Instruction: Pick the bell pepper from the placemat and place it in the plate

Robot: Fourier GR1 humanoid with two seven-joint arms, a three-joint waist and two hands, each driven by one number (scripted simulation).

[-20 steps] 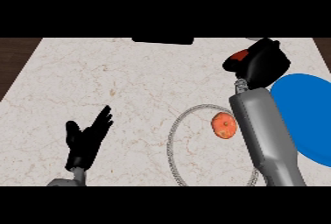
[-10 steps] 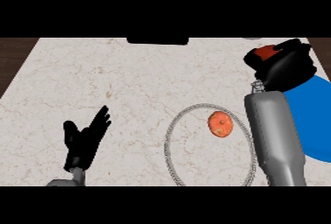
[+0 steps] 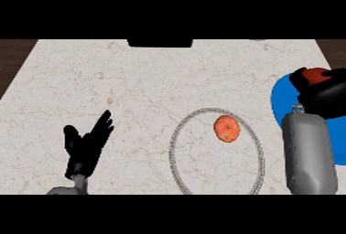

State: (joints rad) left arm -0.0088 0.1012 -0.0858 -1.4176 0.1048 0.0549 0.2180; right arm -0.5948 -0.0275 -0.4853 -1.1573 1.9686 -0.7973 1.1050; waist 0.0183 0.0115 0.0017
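My right hand (image 3: 329, 95) is at the right edge, above the blue plate (image 3: 282, 99), its fingers curled round a red bell pepper (image 3: 315, 74) whose top shows above them. The grey-rimmed placemat (image 3: 215, 110) lies left of the plate, beside my right forearm. An orange round item (image 3: 227, 129) rests on the placemat, in its upper middle. My left hand (image 3: 86, 145) rests open at the lower left, fingers pointing up, away from the placemat.
A black object (image 3: 160, 43) sits at the counter's far edge, top centre. Dark wood floor shows past the counter's left edge (image 3: 13, 59). Pale marble counter (image 3: 121, 87) spreads between my left hand and the placemat.
My right hand has moved right and toward me with the red pepper, from beyond the placemat to over the plate. The left hand has not moved.
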